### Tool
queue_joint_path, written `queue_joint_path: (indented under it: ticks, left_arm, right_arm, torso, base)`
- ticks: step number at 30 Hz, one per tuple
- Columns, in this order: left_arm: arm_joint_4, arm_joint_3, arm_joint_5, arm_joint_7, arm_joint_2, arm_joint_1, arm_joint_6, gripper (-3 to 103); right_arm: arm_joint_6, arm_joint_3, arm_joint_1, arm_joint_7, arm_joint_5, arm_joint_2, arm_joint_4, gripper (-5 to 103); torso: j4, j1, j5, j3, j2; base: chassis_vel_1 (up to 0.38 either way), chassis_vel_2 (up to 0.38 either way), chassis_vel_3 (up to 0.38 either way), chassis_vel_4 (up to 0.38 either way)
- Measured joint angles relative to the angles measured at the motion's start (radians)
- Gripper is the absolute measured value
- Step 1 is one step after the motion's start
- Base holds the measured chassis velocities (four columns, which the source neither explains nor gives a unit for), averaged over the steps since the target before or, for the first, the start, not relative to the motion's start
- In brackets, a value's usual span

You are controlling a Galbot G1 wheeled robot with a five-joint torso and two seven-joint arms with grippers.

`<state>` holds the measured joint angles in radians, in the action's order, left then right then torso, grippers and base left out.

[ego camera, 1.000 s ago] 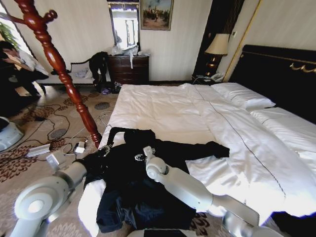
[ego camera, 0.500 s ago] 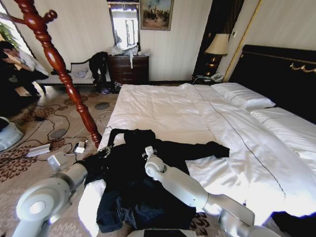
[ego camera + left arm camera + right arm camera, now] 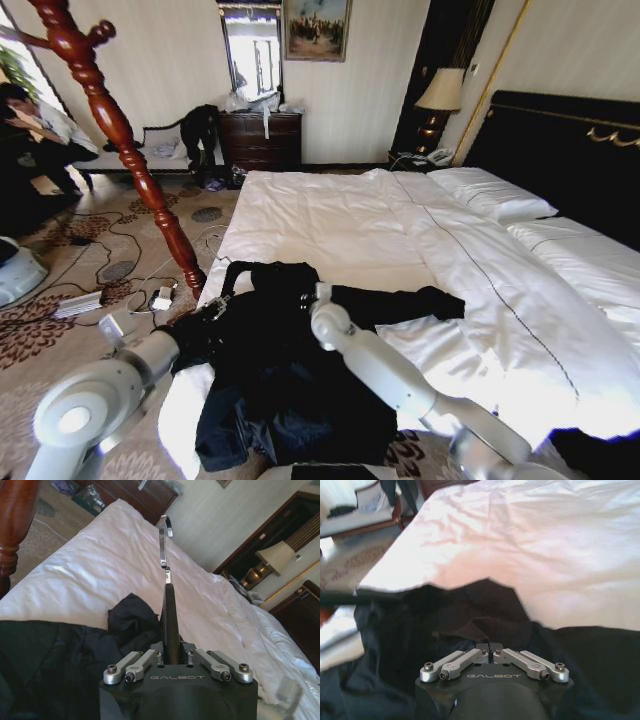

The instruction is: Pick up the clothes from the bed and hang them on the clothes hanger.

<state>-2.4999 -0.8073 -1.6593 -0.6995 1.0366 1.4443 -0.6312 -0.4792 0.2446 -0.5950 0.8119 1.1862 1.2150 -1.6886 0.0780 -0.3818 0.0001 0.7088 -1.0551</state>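
The clothes (image 3: 290,380), a black coat with navy lining, lie spread on the near left corner of the bed (image 3: 330,215), one sleeve stretched right across the white duvet. My left gripper (image 3: 215,305) is at the coat's left edge, its fingers closed on a thin black clothes hanger, its metal hook pointing over the duvet. My right gripper (image 3: 308,297) rests at the coat's collar; its fingers (image 3: 490,650) are shut and lie against the black cloth (image 3: 470,615). The coat rack (image 3: 110,120), a red-brown turned wooden stand, rises left of the bed.
Cables and small boxes (image 3: 110,290) litter the patterned carpet left of the stand. A dark dresser (image 3: 260,140) and a lamp (image 3: 440,95) stand at the far wall. The black headboard (image 3: 560,140) and pillows (image 3: 490,195) are on the right.
My right gripper has slid forward and slightly right over the coat toward its collar. The left arm and the coat have barely moved.
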Motion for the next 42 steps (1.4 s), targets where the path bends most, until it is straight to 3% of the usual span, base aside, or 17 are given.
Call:
queue_joint_path:
  ticks: [4,10,13,19,25,29,34,42]
  left_arm:
    - [0.0,0.055,0.014,-0.006,0.013,0.023,-0.021,16]
    - [0.003,0.168,0.028,0.006,0.042,0.018,-0.037,16]
    - [0.059,0.26,0.066,0.043,0.07,-0.009,-0.039,16]
    - [0.175,0.355,0.095,0.124,0.137,-0.104,-0.039,16]
    - [0.284,0.4,0.128,0.175,0.198,-0.169,-0.04,16]
    - [0.378,0.428,0.209,0.22,0.238,-0.206,-0.038,16]
    - [0.428,0.455,0.239,0.239,0.226,-0.239,-0.039,16]
    - [0.471,0.518,0.214,0.259,0.186,-0.264,-0.054,16]
  right_arm:
    - [0.04,-0.066,-0.006,-0.016,0.112,-0.026,-0.039,0]
    - [0.107,-0.11,-0.006,-0.091,0.141,-0.005,-0.043,0]
    - [0.139,-0.127,-0.008,-0.139,0.141,-0.002,-0.056,0]
    - [0.162,-0.12,-0.035,-0.182,0.132,-0.029,-0.091,0]
    - [0.17,-0.109,-0.056,-0.196,0.117,-0.036,-0.099,0]
    - [0.179,-0.108,-0.063,-0.203,0.112,-0.028,-0.103,0]
    - [0.18,-0.102,-0.074,-0.203,0.107,-0.019,-0.107,0]
    - [0.181,-0.094,-0.099,-0.203,0.075,0.014,-0.105,0]
  torso:
    - [0.0,0.0,0.0001,0.0,0.0]
    - [-0.0002,0.0,0.0001,0.0,0.0]
    - [-0.0002,0.0,-0.0001,0.0,0.0]
    - [0.0002,0.0,0.0,0.0,0.0]
    - [0.0001,0.0,0.0,0.0,0.0]
    - [-0.0001,0.0,-0.0001,0.0,0.0]
    - [-0.0001,0.0,-0.0002,0.0,0.0]
    - [-0.0002,0.0,-0.0002,0.0,0.0]
  base:
    - [0.0,0.0,0.0,0.0]
    - [0.0,0.0,0.0,0.0]
    - [0.0,0.0,0.0,0.0]
    - [0.0,0.0,0.0,0.0]
    - [0.0,0.0,0.0,0.0]
    - [0.0,0.0,0.0,0.0]
    - [0.0,0.0,0.0,0.0]
    - [0.0,0.0,0.0,0.0]
